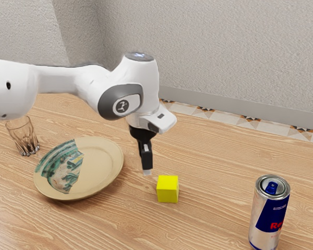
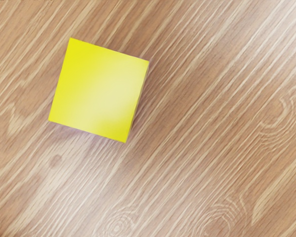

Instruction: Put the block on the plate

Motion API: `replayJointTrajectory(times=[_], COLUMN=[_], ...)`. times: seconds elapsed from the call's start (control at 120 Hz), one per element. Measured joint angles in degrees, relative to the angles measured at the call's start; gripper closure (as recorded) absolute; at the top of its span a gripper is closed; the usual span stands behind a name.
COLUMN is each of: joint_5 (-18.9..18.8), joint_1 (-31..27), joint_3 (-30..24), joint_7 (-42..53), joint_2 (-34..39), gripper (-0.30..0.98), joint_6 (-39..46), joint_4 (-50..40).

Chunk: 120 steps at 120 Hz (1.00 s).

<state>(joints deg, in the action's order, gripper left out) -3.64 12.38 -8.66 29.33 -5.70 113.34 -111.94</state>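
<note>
In the exterior view my gripper (image 1: 147, 171) points down above the table, a little to the left of the yellow block (image 1: 167, 189) and higher than it. Whether it is open or shut cannot be made out from this side. The block rests on the wood, apart from the gripper. A round beige plate (image 1: 101, 161) with a green painted patch lies on the exterior view's left, with bare table between it and the block. From the wrist view, the yellow block (image 2: 97, 91) appears from above, its top face turned slightly.
A ribbed clear glass (image 1: 23, 136) stands behind the plate at the exterior view's left edge. A silver and blue can (image 1: 269, 213) is upright toward the exterior view's lower right. The wooden table (image 1: 214, 156) reaches back to a tiled strip and a wall.
</note>
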Motion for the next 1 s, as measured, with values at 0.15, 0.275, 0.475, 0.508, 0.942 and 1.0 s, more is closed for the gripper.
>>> replayJointTrajectory(times=[0.15, 0.275, 0.475, 0.508, 0.942, 1.0], joint_5=[-0.13, -0.46, -2.47, -2.89, -4.88, -4.96], joint_1=[-1.13, -1.3, -1.38, -1.4, -4.17, -4.46], joint_3=[-2.39, -3.56, -4.64, -4.7, -5.76, -5.86], joint_7=[1.41, 2.4, 3.82, 4.05, 6.91, 7.22], joint_2=[-2.36, -4.9, -12.21, -13.17, -18.92, -19.34], gripper=[0.0, 0.0, 0.0, 0.0, 0.0, 0.0], joint_6=[1.61, 2.94, 5.15, 5.39, 6.63, 6.75], joint_4=[0.64, 2.12, 7.2, 7.98, 10.9, 10.8])
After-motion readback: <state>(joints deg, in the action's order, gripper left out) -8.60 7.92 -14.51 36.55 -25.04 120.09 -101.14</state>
